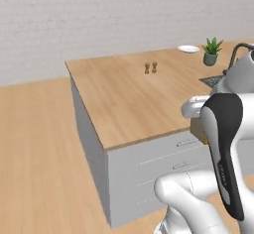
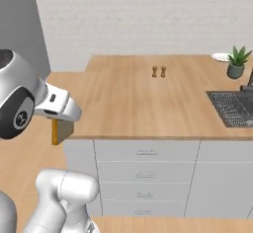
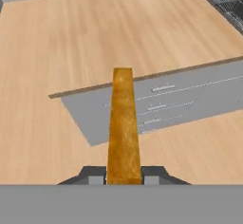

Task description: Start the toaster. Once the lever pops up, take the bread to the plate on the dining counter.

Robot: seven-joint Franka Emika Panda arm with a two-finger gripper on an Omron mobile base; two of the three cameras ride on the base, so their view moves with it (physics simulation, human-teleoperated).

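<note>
The two-finger gripper [image 3: 124, 175] is closed on a squarish slice of bread with a golden-brown crust [image 3: 124, 128], pinched edge-on between the two dark finger tips [image 3: 94, 174]; in the hand view the slice's crust edge runs straight away from the fingers. In the right base view the same slice hangs below the white hand as a tan block [image 2: 61, 130], held in the air just off the near-left corner of the large light-wood dining counter [image 2: 148, 98], beside its grey drawer fronts [image 2: 146, 177] and above the wood floor [image 2: 29, 163]. In the left base view only a sliver of the slice [image 1: 199, 129] shows behind the arm, level with the counter's near edge. The plain round white plate [image 1: 188, 49] lies at the far end of the counter, well apart from the gripper, just beside a small green potted plant [image 1: 212, 51]. Two small brown shakers [image 1: 151, 68] stand mid-counter, and a dark inset sink [image 2: 232, 107] lies to the right.
</note>
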